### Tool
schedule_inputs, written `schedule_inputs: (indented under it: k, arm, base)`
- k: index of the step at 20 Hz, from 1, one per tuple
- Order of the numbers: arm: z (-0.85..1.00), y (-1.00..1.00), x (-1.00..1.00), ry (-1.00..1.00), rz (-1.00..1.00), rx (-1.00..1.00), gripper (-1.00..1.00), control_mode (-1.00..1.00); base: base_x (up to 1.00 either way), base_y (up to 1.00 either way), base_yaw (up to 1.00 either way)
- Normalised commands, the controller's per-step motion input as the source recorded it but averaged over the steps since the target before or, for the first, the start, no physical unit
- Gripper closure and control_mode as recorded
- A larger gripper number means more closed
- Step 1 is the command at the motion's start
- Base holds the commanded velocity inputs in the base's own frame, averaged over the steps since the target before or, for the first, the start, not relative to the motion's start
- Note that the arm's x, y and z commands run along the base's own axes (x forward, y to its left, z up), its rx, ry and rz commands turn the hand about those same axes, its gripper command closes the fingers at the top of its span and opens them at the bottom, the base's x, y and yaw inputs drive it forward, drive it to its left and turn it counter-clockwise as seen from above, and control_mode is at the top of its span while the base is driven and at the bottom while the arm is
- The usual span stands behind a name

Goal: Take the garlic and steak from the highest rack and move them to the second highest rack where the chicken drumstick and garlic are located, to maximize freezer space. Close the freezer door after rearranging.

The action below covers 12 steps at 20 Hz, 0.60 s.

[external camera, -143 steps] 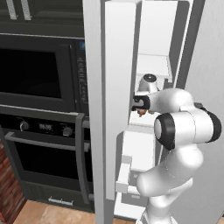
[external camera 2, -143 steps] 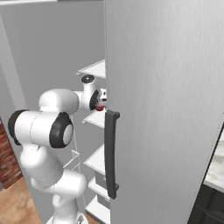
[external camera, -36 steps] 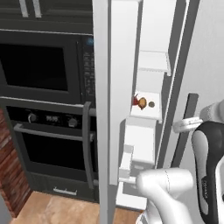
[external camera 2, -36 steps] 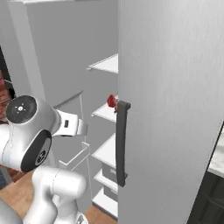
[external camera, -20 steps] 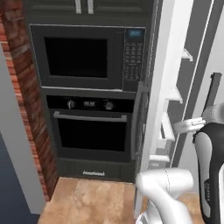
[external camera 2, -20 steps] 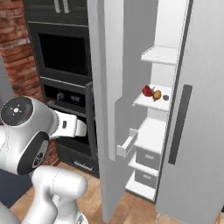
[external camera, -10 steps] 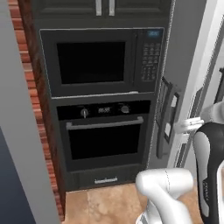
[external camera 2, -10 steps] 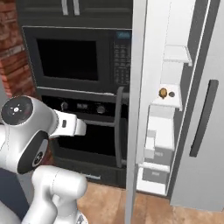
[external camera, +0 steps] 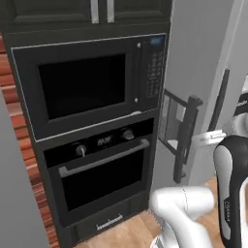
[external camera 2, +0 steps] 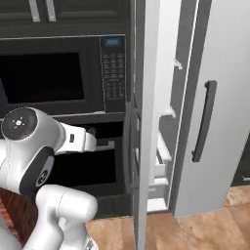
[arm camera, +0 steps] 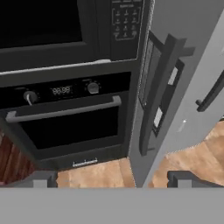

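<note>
Closest to me, the gripper has its two dark fingertips spread wide, nothing between them. It hangs above bare wooden floor. That strip of floor is my open room: it runs from the foot of the oven round to the front of the freezer door.

Ahead and to the right in the hand view, the freezer door's dark bar handle stands well clear of the fingertips, with no contact. The handle juts out from the door face, and its lower end is the nearest hard edge. The oven's grey bar handle lies to the left, also apart from the fingers.

From the right base view the freezer door shows edge-on as a tall white-grey panel, thick and narrow. It stands ajar, not shut. A gap remains between it and the neighbouring grey door. Inside that gap I see white shelf edges, but I cannot tell which racks they are.

In the left base view the freezer door is grey on its outer face. Its handle sits just beside the oven column. Farther back, the microwave sits above the oven, with brick wall at the far left.
</note>
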Motion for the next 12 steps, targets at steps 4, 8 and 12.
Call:
schedule_inputs:
  k: [4,8,12]
  arm:
    - [0.0,0.0,0.0,0.0,0.0,0.0,-1.0,1.0]
    - [0.0,0.0,0.0,0.0,0.0,0.0,-1.0,1.0]
    - [0.0,0.0,0.0,0.0,0.0,0.0,-1.0,1.0]
  base:
    - [0.48,0.67,-0.59]
    - [0.2,0.77,-0.54]
    - [0.23,0.61,-0.55]
